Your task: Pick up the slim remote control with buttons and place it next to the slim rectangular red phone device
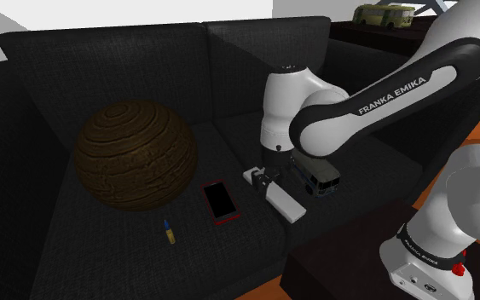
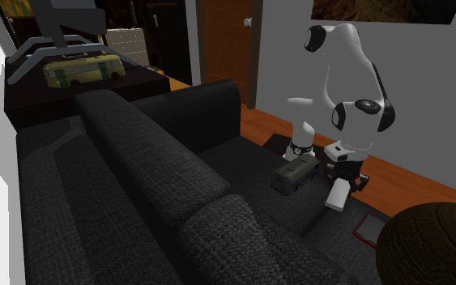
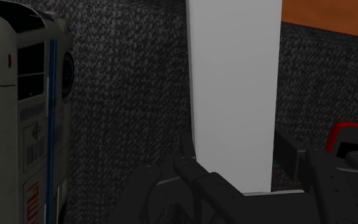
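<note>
The remote control [image 1: 282,200] is a plain white slim bar on the dark sofa seat [image 1: 187,247]. My gripper [image 1: 262,181] is shut on its end nearest the backrest. In the second exterior view the remote [image 2: 338,195] slants down from the gripper [image 2: 346,172]. The red-rimmed phone [image 1: 220,202] with a black screen lies flat just beside the remote, toward the shoulder view's left. In the wrist view the remote [image 3: 234,95] runs away from the gripper [image 3: 238,162], a black finger [image 3: 193,159] on either side, and a red corner of the phone [image 3: 352,135] shows beside it.
A large brown wooden ball [image 1: 135,153] sits on the seat beyond the phone. A grey-green toy bus [image 1: 319,177] stands close to the remote on its other side. A small blue-and-yellow object [image 1: 170,231] lies near the seat's front edge. The backrest [image 1: 187,68] rises behind.
</note>
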Robot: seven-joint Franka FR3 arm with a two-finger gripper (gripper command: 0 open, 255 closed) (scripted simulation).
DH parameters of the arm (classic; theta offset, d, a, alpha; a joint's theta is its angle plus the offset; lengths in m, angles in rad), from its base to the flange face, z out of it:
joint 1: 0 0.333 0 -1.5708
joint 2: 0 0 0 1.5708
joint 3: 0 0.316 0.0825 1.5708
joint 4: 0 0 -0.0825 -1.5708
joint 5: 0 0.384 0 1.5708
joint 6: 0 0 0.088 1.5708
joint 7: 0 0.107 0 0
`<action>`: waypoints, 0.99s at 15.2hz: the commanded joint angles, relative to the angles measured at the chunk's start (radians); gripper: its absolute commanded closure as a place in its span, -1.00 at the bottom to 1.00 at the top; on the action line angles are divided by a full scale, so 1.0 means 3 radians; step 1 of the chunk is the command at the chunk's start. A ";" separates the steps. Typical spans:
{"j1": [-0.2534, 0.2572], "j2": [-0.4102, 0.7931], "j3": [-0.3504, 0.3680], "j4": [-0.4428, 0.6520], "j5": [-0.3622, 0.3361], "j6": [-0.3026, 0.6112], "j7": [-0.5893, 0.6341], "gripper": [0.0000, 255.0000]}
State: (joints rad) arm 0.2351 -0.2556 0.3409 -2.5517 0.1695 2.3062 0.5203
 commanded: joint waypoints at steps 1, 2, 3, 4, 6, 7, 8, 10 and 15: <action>0.0000 0.0007 0.0001 -0.0009 0.0000 0.0020 0.0000 1.00; 0.0000 0.0007 0.0001 -0.0009 0.0000 0.0020 0.0000 1.00; 0.0000 0.0007 0.0001 -0.0009 0.0000 0.0020 0.0000 1.00; 0.0000 0.0007 0.0001 -0.0009 0.0000 0.0020 0.0000 1.00; 0.0000 0.0007 0.0001 -0.0009 0.0000 0.0020 0.0000 1.00; 0.0000 0.0007 0.0001 -0.0009 0.0000 0.0020 0.0000 -1.00; 0.0000 0.0008 0.0001 -0.0009 0.0000 0.0020 0.0000 -1.00; 0.0000 0.0008 0.0001 -0.0009 0.0000 0.0020 0.0000 -1.00; 0.0002 -0.0214 -0.0051 0.0161 0.0018 -0.0369 -0.0028 -1.00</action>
State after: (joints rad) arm 0.2336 -0.2941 0.3301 -2.5119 0.1705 2.2320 0.5148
